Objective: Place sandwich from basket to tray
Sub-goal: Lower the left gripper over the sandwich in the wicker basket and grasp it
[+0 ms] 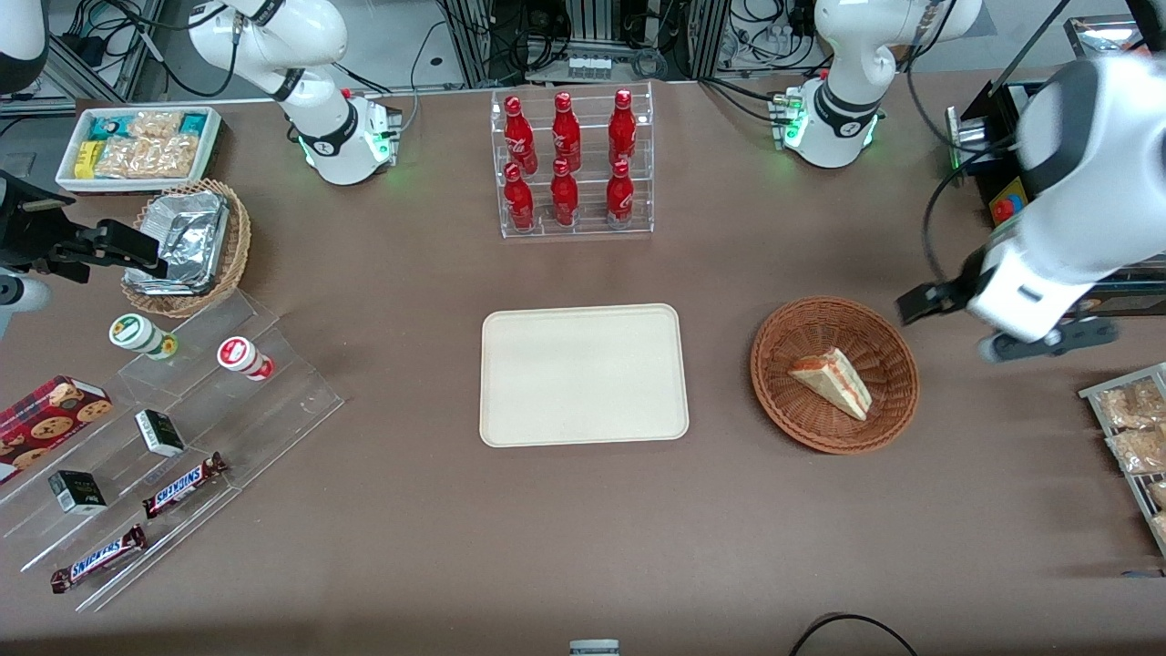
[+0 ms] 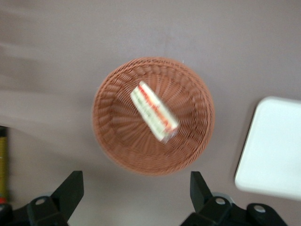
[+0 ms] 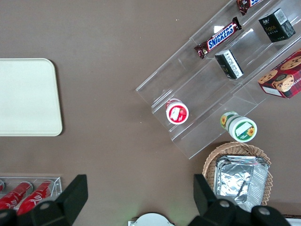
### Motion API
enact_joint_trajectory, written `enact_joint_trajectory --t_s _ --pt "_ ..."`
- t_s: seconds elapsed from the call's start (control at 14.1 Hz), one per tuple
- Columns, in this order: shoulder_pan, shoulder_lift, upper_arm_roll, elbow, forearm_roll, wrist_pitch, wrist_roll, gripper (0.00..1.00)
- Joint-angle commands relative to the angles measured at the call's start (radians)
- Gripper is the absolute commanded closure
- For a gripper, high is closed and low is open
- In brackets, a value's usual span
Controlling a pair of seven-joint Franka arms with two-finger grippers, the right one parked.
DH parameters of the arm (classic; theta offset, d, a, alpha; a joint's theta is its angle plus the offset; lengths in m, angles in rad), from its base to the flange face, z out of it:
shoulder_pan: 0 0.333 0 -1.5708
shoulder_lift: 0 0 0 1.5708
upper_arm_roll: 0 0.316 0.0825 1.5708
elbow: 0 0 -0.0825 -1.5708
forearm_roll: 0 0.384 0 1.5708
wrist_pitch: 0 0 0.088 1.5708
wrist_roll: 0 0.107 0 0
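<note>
The sandwich [image 1: 831, 383], a white-bread wedge with orange-pink filling, lies in the round reddish-brown wicker basket [image 1: 775, 364]. The cream tray [image 1: 583, 375] lies flat beside the basket, toward the parked arm's end of the table, with nothing on it. My left gripper [image 1: 988, 321] hangs above the table beside the basket, toward the working arm's end, open and holding nothing. In the left wrist view the sandwich [image 2: 154, 111] lies in the middle of the basket [image 2: 110, 117]. The gripper [image 2: 135, 188] is short of the basket's rim, with its fingers [image 2: 70, 190] wide apart. A corner of the tray [image 2: 270, 146] shows there too.
A clear rack of red bottles [image 1: 576, 164] stands farther from the front camera than the tray. A wire rack of bagged snacks [image 1: 1134, 428] sits near the gripper at the working arm's end. A foil-tray basket [image 1: 187, 246], snack bin [image 1: 137, 146] and acrylic shelves [image 1: 173, 428] lie at the parked arm's end.
</note>
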Motion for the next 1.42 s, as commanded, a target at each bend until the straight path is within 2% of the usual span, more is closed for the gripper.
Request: enact_joint_trajectory --t_s 0.0,0.28,0.42,1.13,1.2,1.35 --pt "-0.004 -0.056 -0.009 -0.203 0.019 0.218 -0.217 0.00" --pt "-0.003 -0.039 -0.019 -0.388 0.019 0.496 -0.515 0.00" --pt "-0.003 0.022 -0.021 -0.406 0.019 0.568 -0.594 0.00" --pt "-0.004 0.176 -0.030 -0.408 0.019 0.671 -0.603 0.01" --pt "-0.004 0.186 -0.030 -0.406 0.019 0.677 -0.608 0.18" --pt "-0.006 0.194 -0.030 -0.403 0.019 0.682 -0.617 0.87"
